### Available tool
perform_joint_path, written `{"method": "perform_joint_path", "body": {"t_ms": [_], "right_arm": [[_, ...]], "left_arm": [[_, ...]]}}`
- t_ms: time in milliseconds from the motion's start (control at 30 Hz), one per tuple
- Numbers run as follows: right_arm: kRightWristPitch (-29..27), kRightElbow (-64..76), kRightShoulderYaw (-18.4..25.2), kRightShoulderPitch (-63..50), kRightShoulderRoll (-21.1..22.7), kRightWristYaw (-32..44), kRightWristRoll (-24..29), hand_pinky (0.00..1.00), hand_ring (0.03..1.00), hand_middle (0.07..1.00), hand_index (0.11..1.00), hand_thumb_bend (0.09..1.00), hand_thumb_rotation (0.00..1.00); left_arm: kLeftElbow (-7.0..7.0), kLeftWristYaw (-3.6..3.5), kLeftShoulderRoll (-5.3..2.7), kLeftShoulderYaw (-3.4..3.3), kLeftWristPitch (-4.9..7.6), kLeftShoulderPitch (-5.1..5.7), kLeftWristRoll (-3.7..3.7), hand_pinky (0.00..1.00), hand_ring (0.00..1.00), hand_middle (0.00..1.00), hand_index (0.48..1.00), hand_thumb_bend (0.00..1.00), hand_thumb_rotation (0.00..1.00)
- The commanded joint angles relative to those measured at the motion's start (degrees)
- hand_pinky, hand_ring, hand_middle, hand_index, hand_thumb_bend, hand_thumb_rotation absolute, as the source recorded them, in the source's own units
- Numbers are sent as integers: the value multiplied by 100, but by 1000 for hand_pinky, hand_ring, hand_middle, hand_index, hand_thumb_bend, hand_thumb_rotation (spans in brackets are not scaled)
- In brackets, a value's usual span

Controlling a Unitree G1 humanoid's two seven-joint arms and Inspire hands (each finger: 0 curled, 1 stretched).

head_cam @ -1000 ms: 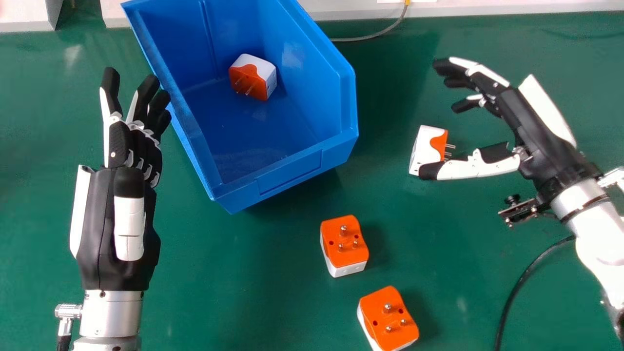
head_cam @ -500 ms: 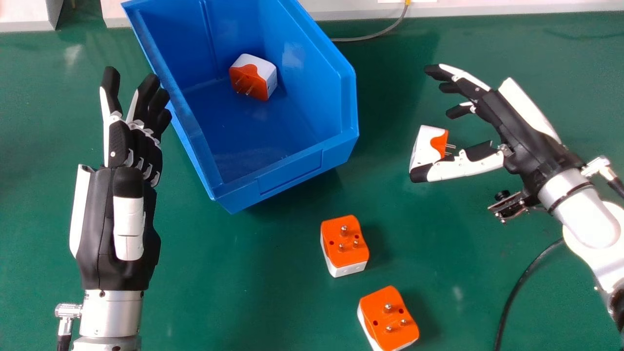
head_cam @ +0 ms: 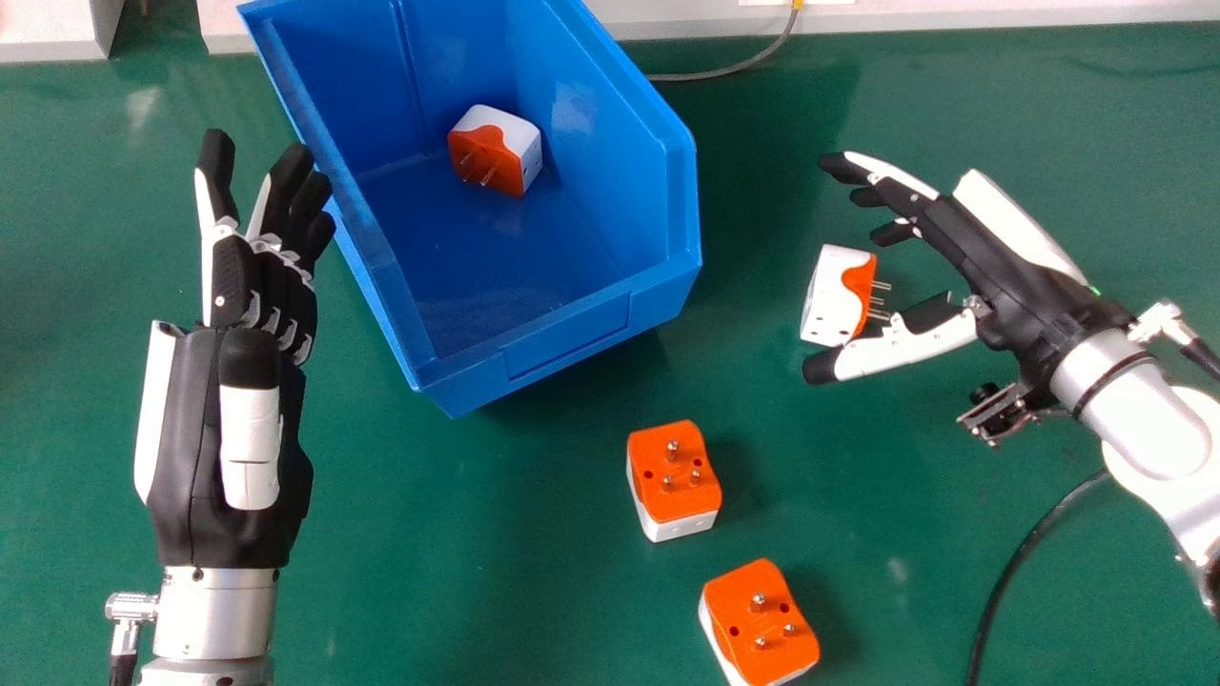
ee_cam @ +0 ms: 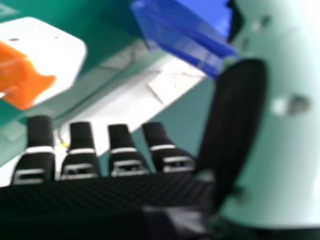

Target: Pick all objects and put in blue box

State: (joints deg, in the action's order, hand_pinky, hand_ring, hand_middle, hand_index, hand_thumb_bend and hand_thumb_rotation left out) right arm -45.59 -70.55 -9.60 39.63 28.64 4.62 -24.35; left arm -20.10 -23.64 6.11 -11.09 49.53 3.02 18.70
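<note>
In the head view my right hand [head_cam: 1001, 257] is open, its fingers beyond a white-and-orange adapter [head_cam: 831, 295] and its thumb on the near side. The adapter lies on its side, prongs towards the palm. From the right hand view, my right hand [ee_cam: 125, 150] shows straight fingers near the adapter [ee_cam: 55, 55]. Two orange-topped adapters, one [head_cam: 673, 474] nearer the box and another [head_cam: 760, 624] at the bottom edge, stand prongs up. Inside the blue box [head_cam: 562, 333] lies a further adapter [head_cam: 496, 151]. My left hand [head_cam: 248, 400] is open, left of the box.
A green table [head_cam: 534, 581] carries everything. Along its far edge runs a pale ledge [head_cam: 1001, 11], with a thin grey cable [head_cam: 724, 71] behind the box. A black cable [head_cam: 1025, 553] trails beneath my right forearm.
My right hand has shifted left and a little nearer in the head view, and its thumb has moved off the front of the adapter. The left hand and all adapters look unmoved.
</note>
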Motion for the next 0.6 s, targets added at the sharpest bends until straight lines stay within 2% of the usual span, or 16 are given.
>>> {"method": "perform_joint_path", "body": {"t_ms": [0,400,567], "right_arm": [[-20,9,-66,220,196,-148,-61,830,907,927,912,1000,310],[-4,3,-254,303,366,-148,-256,834,927,934,920,1000,355],[9,-9,-234,300,329,-101,-208,841,929,935,921,1000,359]], "left_arm": [[32,-32,33,-32,154,-67,37,977,966,972,966,892,948],[14,-48,44,-43,151,-79,13,979,969,980,968,890,946],[3,-74,49,-39,148,-79,31,980,970,982,969,890,945]]}}
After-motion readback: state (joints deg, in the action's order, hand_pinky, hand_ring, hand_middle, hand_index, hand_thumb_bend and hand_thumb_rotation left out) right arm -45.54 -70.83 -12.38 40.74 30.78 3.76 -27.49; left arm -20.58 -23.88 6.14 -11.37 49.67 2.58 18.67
